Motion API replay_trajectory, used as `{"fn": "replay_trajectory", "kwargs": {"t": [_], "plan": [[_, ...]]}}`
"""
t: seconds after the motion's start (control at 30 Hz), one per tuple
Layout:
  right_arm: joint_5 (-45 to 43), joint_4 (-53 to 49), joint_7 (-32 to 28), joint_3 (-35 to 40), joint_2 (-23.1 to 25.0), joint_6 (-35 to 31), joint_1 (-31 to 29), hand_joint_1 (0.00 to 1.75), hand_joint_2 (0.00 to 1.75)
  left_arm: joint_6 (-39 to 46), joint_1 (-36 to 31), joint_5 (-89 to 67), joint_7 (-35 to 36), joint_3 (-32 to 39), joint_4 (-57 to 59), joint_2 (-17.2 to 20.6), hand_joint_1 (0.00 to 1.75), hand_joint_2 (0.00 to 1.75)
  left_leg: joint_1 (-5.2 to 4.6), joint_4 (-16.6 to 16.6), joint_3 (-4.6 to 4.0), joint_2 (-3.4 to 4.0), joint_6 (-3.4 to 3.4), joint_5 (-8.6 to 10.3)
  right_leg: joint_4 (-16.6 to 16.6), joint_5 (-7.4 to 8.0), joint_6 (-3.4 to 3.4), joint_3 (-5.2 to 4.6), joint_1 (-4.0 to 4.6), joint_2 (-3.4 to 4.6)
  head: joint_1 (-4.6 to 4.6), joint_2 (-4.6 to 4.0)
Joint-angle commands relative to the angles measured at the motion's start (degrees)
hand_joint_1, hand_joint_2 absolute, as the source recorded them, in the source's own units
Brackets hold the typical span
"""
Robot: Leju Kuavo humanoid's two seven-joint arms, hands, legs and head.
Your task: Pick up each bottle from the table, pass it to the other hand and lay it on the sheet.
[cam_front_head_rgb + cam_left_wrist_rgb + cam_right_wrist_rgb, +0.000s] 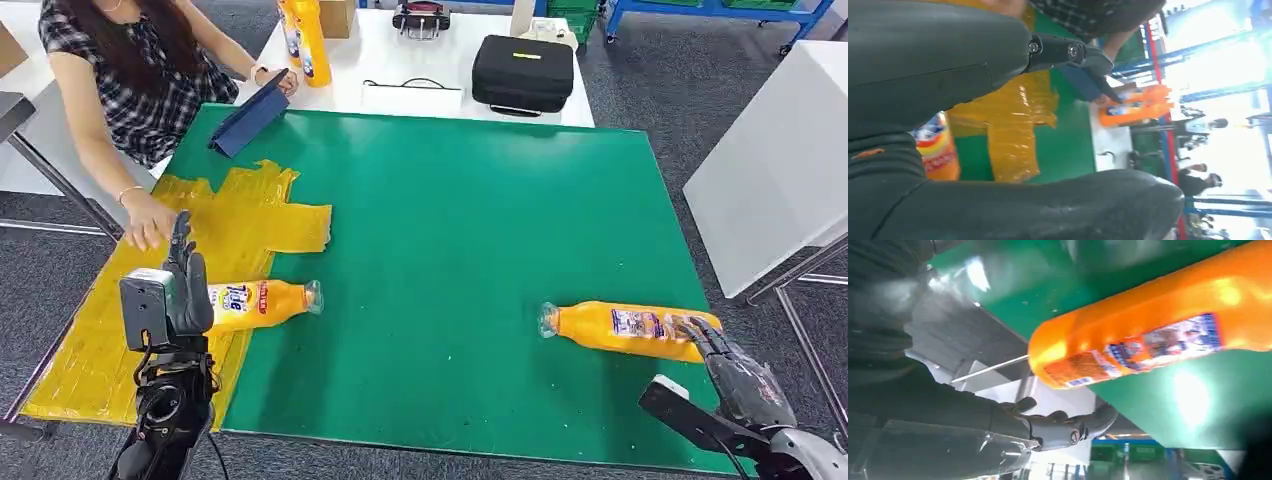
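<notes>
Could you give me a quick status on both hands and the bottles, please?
Left hand open beside left bottle, partly on yellow sheet. Right hand open at right bottle. Person's hand on sheet.

Green table [450, 230] lies open between bottles; a person's hand [148, 220] rests on the sheet [240, 215].

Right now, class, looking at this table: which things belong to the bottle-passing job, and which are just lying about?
Belongs to the job:
- bottle on the right, lying on the green mat by the right hand
- bottle on the left, lying at the sheet's edge beside the left hand
- yellow sheet

Just lying about:
- black case
- blue tablet
- upright bottles on the white table
</notes>
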Motion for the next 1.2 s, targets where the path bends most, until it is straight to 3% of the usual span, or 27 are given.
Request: {"fn": "replay_trajectory", "kwargs": {"t": [0.03, 0.1, 0.3, 0.67, 0.9, 1.2], "plan": [[2.06, 13.02, -0.36, 2.04, 1.53, -0.56, -7.5, 0.0, 1.75, -0.08, -1.38, 1.23, -0.26, -1.9, 1.02, -1.26, 0.0, 0.0, 0.04, -0.04, 0.13, 0.11, -0.07, -0.04, -0.1, 0.01, -0.05, 0.15, 0.06, 0.08, 0.0, 0.0], [2.08, 14.49, -0.38, 2.33, 1.41, -0.47, -8.3, 0.0, 1.75, -0.23, -1.64, 1.51, -0.62, -2.07, 1.22, -1.32, 0.0, 0.0, 0.05, -0.07, 0.46, 0.28, -0.16, -0.18, -0.18, -0.06, -0.12, 0.47, 0.07, 0.2, -0.02, 0.0], [1.98, 18.12, -1.36, 3.42, 0.01, 0.18, -10.97, 0.0, 1.75, -0.12, -2.04, 1.45, -0.48, -2.52, 1.12, -1.59, 0.0, 0.0, 0.03, -0.05, 0.33, 0.15, -0.09, -0.09, -0.14, -0.05, -0.07, 0.33, 0.05, 0.06, -0.02, 0.0], [3.8, 29.34, -3.93, 12.52, 2.08, -0.84, -24.74, 0.0, 1.75, -1.18, -3.08, 2.96, -1.19, -2.86, 2.63, -1.48, 0.0, 0.0, 0.06, -0.07, 0.38, 0.35, -0.11, -0.08, -0.16, 0.02, -0.09, 0.36, 0.08, 0.24, 0.0, 0.0], [3.91, 30.49, -4.41, 14.58, 3.03, -1.16, -26.59, 0.0, 1.75, -1.4, -3.38, 3.35, -1.32, -2.99, 2.95, -1.5, 0.0, 0.0, 0.06, -0.1, 0.52, 0.23, -0.12, -0.11, -0.19, -0.07, -0.11, 0.54, 0.07, 0.11, 0.0, 0.0], [4.3, 41.45, -6.03, 25.12, 6.3, 0.83, -38.13, 0.0, 1.75, -1.51, -6.12, 5.98, -1.58, -3.75, 4.67, -1.41, 0.0, 0.0, 0.05, -0.05, 0.31, 0.37, -0.09, -0.03, -0.1, 0.04, -0.09, 0.31, 0.07, 0.28, 0.0, 0.0]]}}
